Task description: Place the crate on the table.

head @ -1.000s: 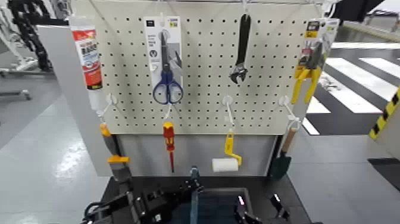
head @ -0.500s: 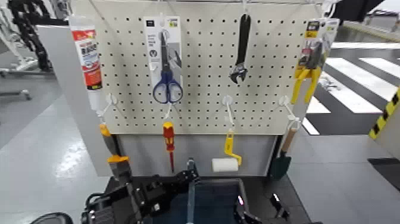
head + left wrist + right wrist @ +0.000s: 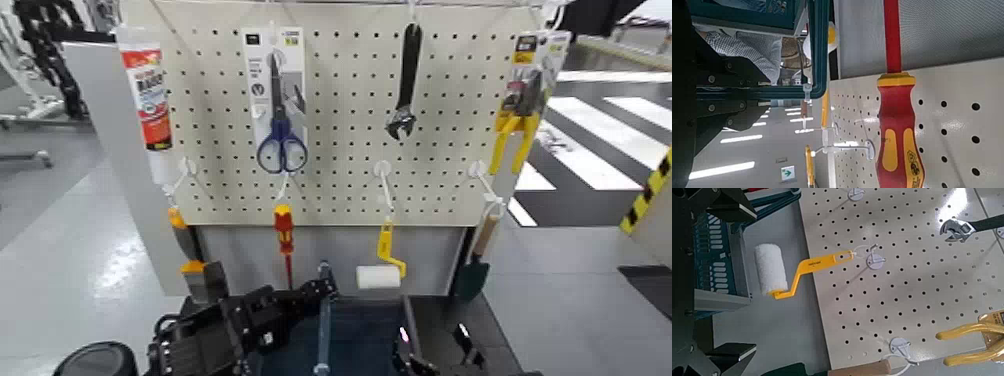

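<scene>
The dark blue-grey crate (image 3: 365, 335) with its slim upright bar (image 3: 323, 320) is at the bottom centre of the head view, just in front of the pegboard's base and over the black table (image 3: 445, 318). My left gripper (image 3: 300, 297) is shut on the crate's raised handle. My right gripper (image 3: 405, 350) is open and not holding it. The crate's wall shows in the left wrist view (image 3: 817, 47) and its slotted end in the right wrist view (image 3: 720, 260). Whether the crate touches the table is hidden.
The beige pegboard (image 3: 340, 180) stands close behind with scissors (image 3: 280, 110), a wrench (image 3: 405, 85), yellow pliers (image 3: 515, 135), a red screwdriver (image 3: 284, 235) and a paint roller (image 3: 378, 275) hanging low near the crate. Grey floor lies on both sides.
The crate has moved forward toward the pegboard, showing higher in the head view. My left arm has come further into view with it.
</scene>
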Robot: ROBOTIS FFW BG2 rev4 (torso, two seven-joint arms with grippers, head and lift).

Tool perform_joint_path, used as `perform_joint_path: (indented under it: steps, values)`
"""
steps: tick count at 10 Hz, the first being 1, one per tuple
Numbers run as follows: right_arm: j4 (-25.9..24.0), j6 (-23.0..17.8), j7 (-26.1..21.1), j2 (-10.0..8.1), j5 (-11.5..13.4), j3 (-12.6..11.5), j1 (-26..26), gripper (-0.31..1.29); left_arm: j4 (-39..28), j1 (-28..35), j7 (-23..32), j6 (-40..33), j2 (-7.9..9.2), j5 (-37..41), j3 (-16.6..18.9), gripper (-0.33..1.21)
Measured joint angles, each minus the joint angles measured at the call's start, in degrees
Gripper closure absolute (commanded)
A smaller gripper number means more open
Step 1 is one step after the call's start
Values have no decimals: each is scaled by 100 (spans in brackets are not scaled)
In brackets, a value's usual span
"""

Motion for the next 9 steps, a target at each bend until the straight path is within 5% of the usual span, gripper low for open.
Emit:
perform_joint_path:
  steps: [8,9]
  values:
    - [48,-58,0,-26,-45,33,-26,14,383,-158,-180,-194,-26,-45,-210,120]
    - [48,-59,0,-26,-46,34,-26,14,395,-160,-210,-228,-35,-53,-211,107]
